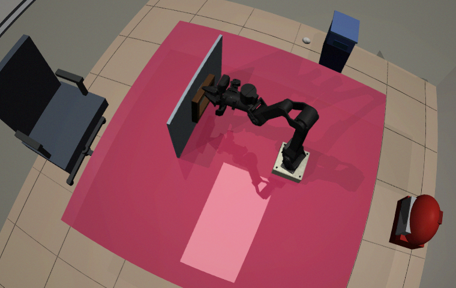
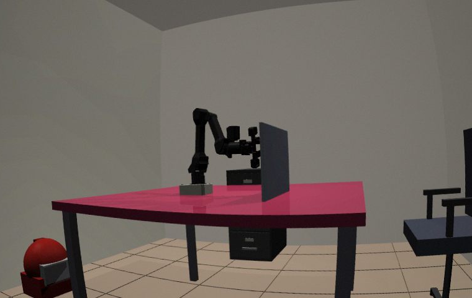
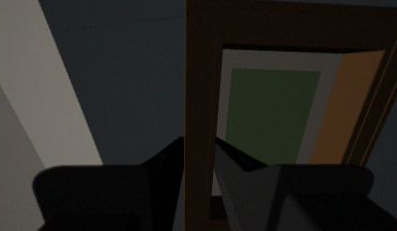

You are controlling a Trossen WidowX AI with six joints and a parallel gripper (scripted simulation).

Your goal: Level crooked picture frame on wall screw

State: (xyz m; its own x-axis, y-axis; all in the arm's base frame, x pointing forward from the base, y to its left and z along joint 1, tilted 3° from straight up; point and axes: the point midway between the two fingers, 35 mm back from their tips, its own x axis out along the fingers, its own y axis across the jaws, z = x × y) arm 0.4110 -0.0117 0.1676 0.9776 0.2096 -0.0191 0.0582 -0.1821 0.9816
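The brown wooden picture frame (image 1: 195,111) (image 3: 200,87) is in front of the upright dark grey panel (image 1: 180,137) (image 2: 275,162) (image 3: 123,87). The wrist view shows its green picture with a pale border. My gripper (image 1: 205,89) (image 3: 198,141) is shut on the frame's top rail, which runs up and down in the wrist view, with one finger on each side. In the exterior view the panel hides the frame and fingertips. The screw and notched strip are hidden. I cannot tell from these views whether the frame is level or rests on the screw.
The panel stands on the pink table (image 1: 134,200) (image 2: 327,199). The arm's pale base (image 1: 287,175) (image 2: 195,189) is on the same table. An office chair (image 1: 68,125) (image 2: 449,232), a blue bin (image 1: 344,28) and a red round object (image 1: 425,219) (image 2: 45,258) are off the table.
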